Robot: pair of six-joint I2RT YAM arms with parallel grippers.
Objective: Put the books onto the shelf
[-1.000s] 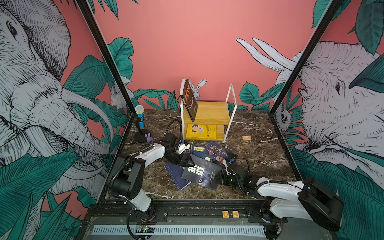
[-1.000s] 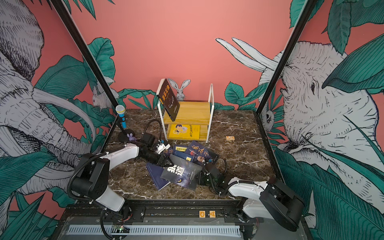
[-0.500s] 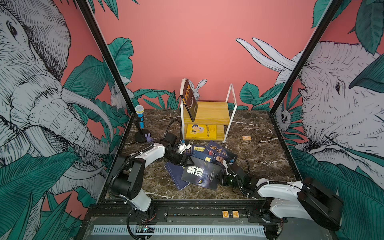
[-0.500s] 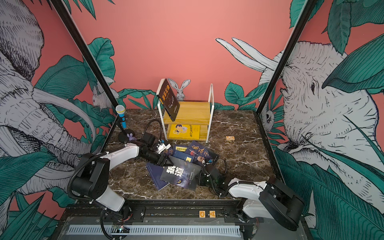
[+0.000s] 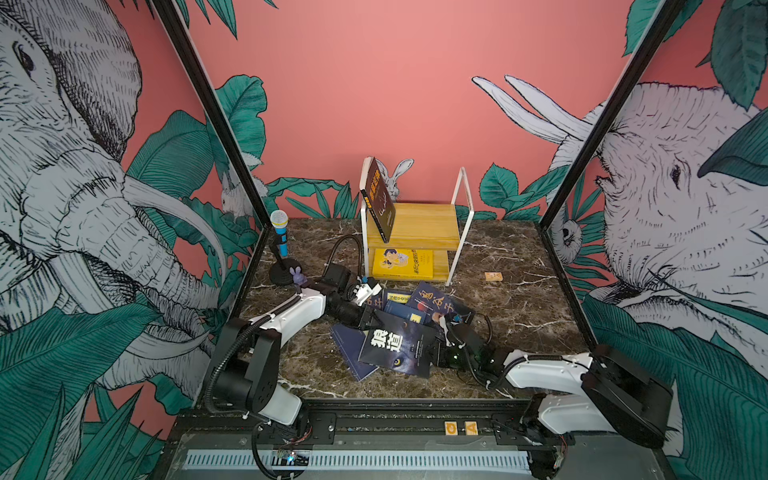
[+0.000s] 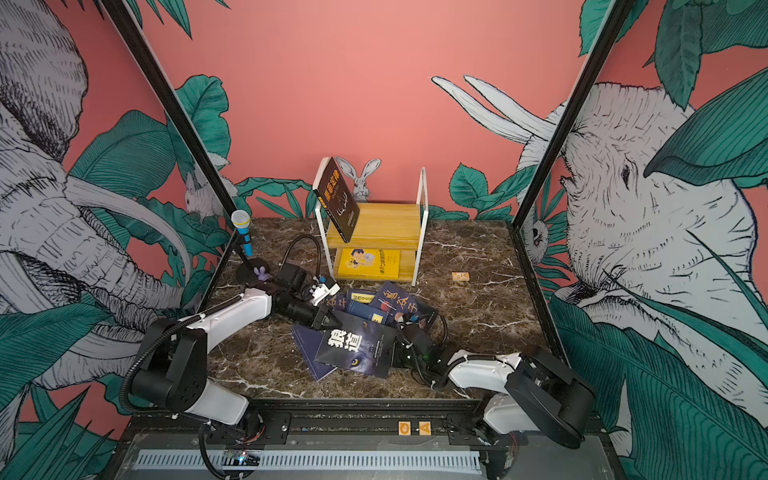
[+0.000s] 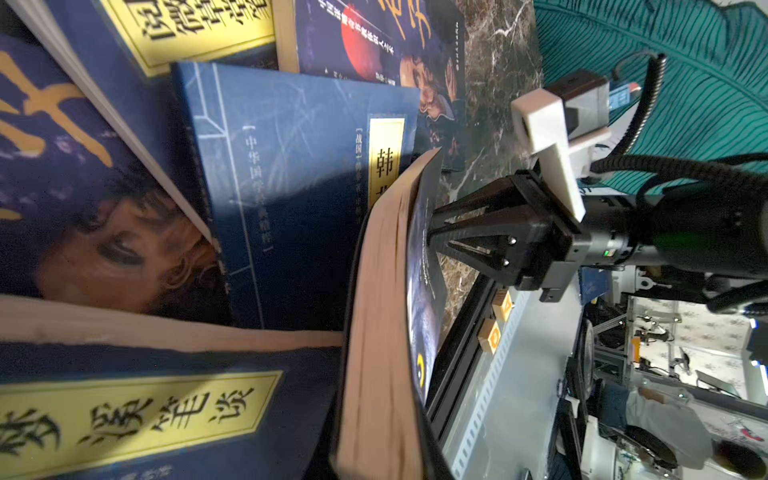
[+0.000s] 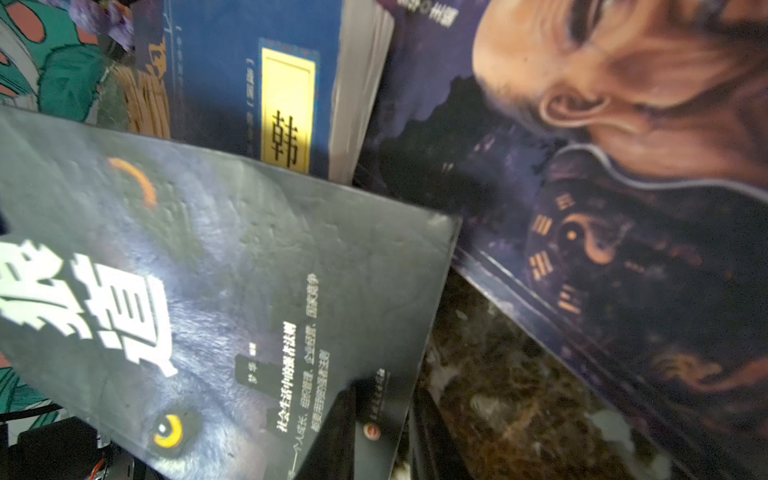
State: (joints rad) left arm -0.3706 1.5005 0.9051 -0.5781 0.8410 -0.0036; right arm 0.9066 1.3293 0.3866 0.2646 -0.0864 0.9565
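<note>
1. Your right tool (image 7: 430,232) has its jaws almost closed, at the near-right corner of the black book (image 5: 395,349). But the left arm is the one that has it.
2. Your left tool (image 5: 370,318) is tucked in at the book's far-left corner. It has the book's edge between its jaws.
3. The book sits mid-tabletop (image 5: 519,299) between the two tools. It's cover up and propped at a tilt on the pile of navy books (image 5: 417,309).
4. Its long axis runs roughly left-to-right, with the title end pointing left.
5. The shelf (image 5: 428,224) is straight beyond it on the far side, past the pile. My guess is the move is lift, then carry far. The upper board looks free to the right of the leaning orange-lettered book (image 5: 380,203).
</note>
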